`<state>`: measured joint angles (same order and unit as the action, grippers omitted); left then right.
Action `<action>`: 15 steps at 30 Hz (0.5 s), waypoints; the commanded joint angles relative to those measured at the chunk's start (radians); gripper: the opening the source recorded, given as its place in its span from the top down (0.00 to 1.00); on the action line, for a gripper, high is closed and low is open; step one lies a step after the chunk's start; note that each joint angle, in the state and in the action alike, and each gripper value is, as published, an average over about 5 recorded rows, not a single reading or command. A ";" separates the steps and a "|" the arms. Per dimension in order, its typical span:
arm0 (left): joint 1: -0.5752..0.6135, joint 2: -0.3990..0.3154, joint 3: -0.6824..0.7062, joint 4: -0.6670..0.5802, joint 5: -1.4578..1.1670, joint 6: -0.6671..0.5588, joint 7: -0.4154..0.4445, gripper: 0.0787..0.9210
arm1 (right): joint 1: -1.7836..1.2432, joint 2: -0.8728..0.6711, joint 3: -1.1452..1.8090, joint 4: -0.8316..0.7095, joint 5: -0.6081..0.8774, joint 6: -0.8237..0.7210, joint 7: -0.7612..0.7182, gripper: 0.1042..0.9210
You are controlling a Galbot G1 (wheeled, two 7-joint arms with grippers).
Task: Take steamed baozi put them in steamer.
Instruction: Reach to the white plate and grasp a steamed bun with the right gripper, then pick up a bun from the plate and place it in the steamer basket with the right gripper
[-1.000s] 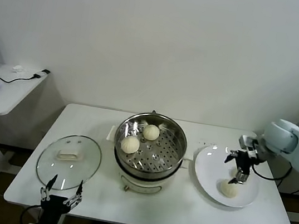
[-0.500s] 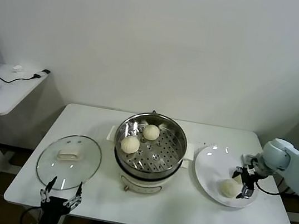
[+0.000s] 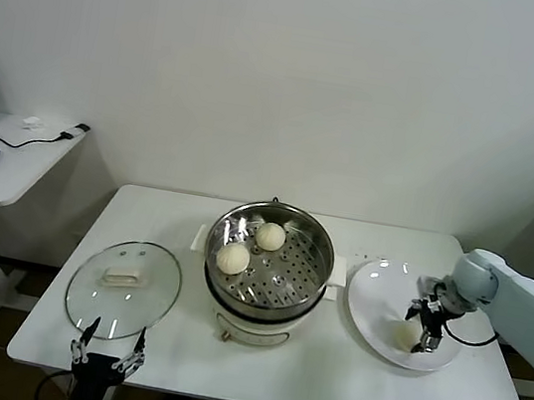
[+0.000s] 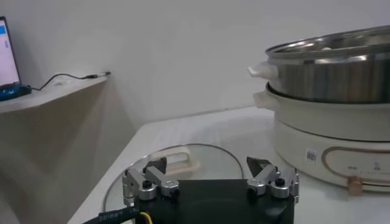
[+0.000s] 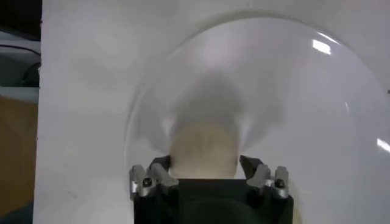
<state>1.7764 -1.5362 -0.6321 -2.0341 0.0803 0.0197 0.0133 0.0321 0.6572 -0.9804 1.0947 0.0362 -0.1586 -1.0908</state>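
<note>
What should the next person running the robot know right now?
Right gripper: down on the white plate, fingers open around one of the last two buns, not yet closed on it.
Left gripper: open, parked at the table's front edge near the glass lid.
Done: two buns sit on the tray inside the steamer.
Left: grip this plate bun, lift it, place it in the steamer, then the other one.
</note>
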 commanded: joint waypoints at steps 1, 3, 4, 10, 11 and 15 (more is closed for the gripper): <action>-0.001 0.000 0.001 0.000 0.001 0.000 0.000 0.12 | -0.009 0.019 0.007 -0.018 -0.002 0.003 -0.003 0.37; 0.000 0.000 0.001 0.000 0.001 -0.001 0.000 0.12 | 0.001 0.017 0.001 -0.015 0.006 0.003 -0.005 0.41; 0.000 0.000 0.001 -0.001 0.000 -0.001 0.000 0.12 | 0.005 0.016 -0.002 -0.013 0.009 0.003 -0.006 0.42; 0.003 0.000 0.000 -0.001 -0.002 -0.003 0.000 0.12 | 0.036 0.007 -0.022 0.000 0.031 0.005 -0.010 0.48; 0.004 0.000 -0.001 -0.001 -0.002 -0.004 0.000 0.12 | 0.051 0.004 -0.028 0.004 0.037 0.010 -0.011 0.48; 0.005 0.003 -0.002 -0.001 -0.004 -0.005 0.001 0.12 | 0.195 -0.004 -0.119 0.033 0.070 0.093 -0.032 0.49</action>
<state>1.7808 -1.5365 -0.6331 -2.0345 0.0781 0.0159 0.0133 0.1085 0.6545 -1.0318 1.1137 0.0784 -0.1254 -1.1115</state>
